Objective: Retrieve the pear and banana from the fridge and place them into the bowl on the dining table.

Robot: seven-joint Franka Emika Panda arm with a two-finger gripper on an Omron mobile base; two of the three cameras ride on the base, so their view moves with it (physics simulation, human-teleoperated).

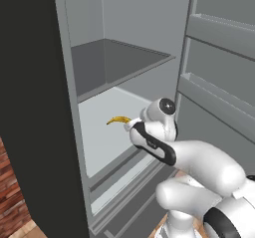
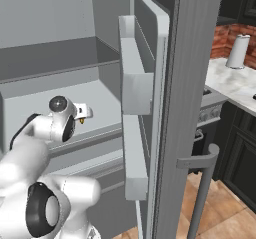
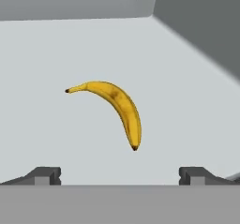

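Yellow against the pale grey shelf, the banana (image 3: 117,110) is lying flat on the fridge (image 1: 124,58) floor shelf, alone, with bare shelf all around it. In the hand view it is sitting between and beyond the two finger tips, its stem end pointing left and its dark blossom tip pointing down the image. In the left base view it is peeking out just left of the wrist, well inside the open compartment.

The gripper (image 3: 120,175) is standing wide open and holding nothing; its tips are apart from the fruit, not touching it.

Judging from its look, the banana is going to handle as light and fairly firm, with smooth skin that could be slipping under hard pads and flesh that could be bruising if squeezed too much. Its curve is making the ends poor places to pinch. The thick middle of the arc looks like the best place to take hold, with the jaws closing across its narrow width rather than along its length.
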